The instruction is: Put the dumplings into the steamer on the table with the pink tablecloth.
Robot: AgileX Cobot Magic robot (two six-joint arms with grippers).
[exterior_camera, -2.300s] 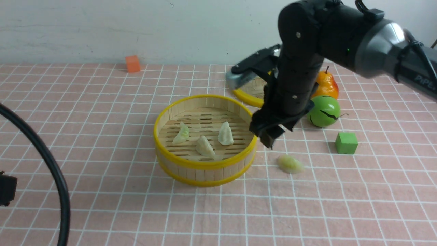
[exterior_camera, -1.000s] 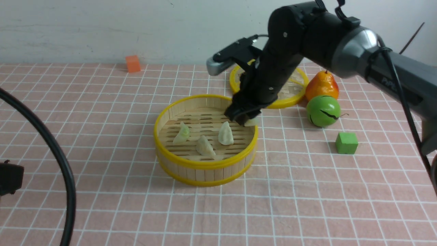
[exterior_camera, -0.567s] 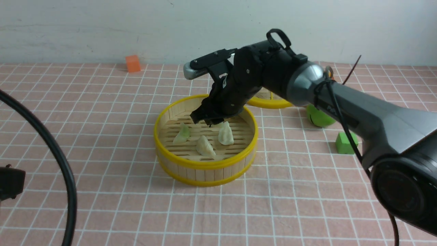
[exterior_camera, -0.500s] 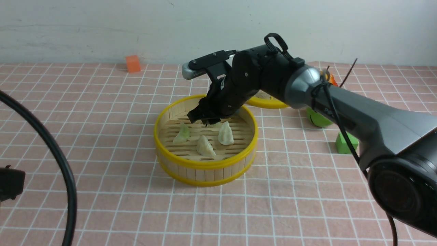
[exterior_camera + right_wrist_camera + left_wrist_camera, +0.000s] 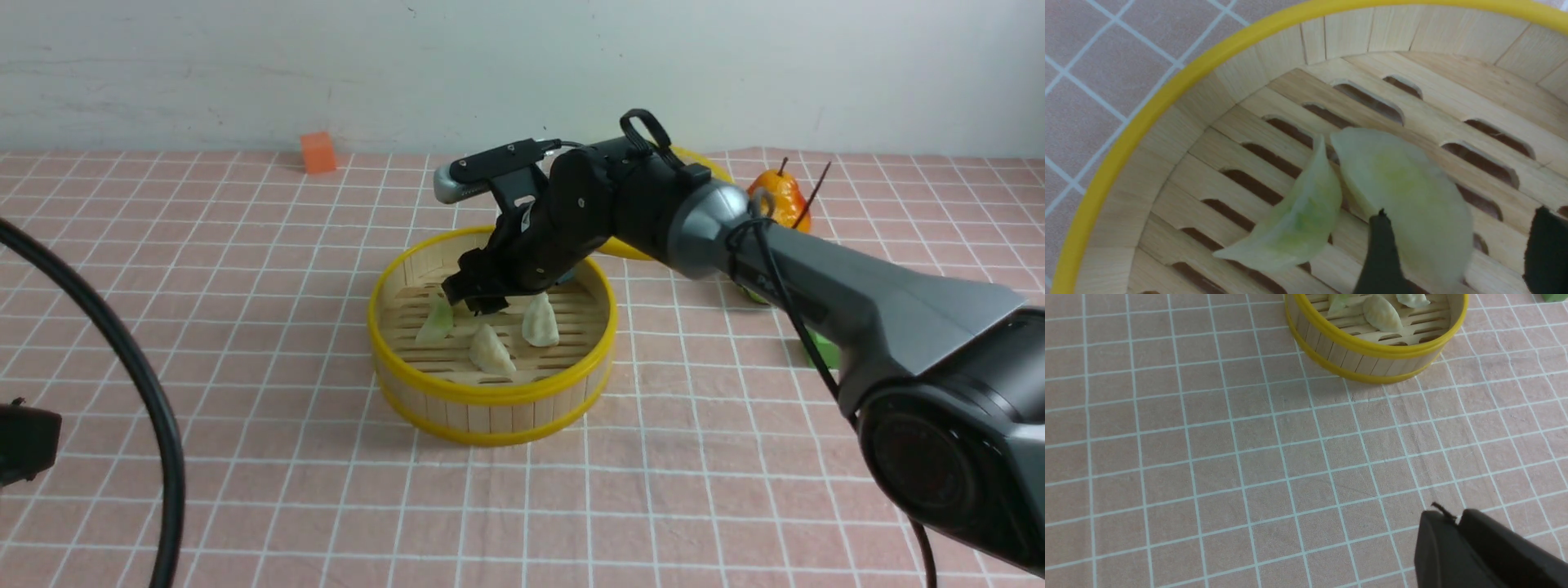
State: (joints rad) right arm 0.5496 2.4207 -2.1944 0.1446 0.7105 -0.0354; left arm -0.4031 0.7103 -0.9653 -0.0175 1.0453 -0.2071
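All four dumplings (image 5: 492, 349) lie inside the steamer (image 5: 490, 415) on the desk (image 5: 245, 269). The right tool (image 5: 473, 300) hangs low over the slats (image 5: 1274, 102), jaws apart — the fourth dumpling (image 5: 1404, 192) lies between them, touching its greenish neighbour (image 5: 1298, 220); one fingertip (image 5: 1378, 253) overlaps it, the other stands clear. The left tool (image 5: 1457, 547) is closed and empty, over the pink tablecloth (image 5: 1208, 457) well away. The risk, I judge, is the exit: the dumpling may cling to that fingertip and lift out, or a low sideways retreat may clip the yellow rim (image 5: 490, 395) and shove the steamer.
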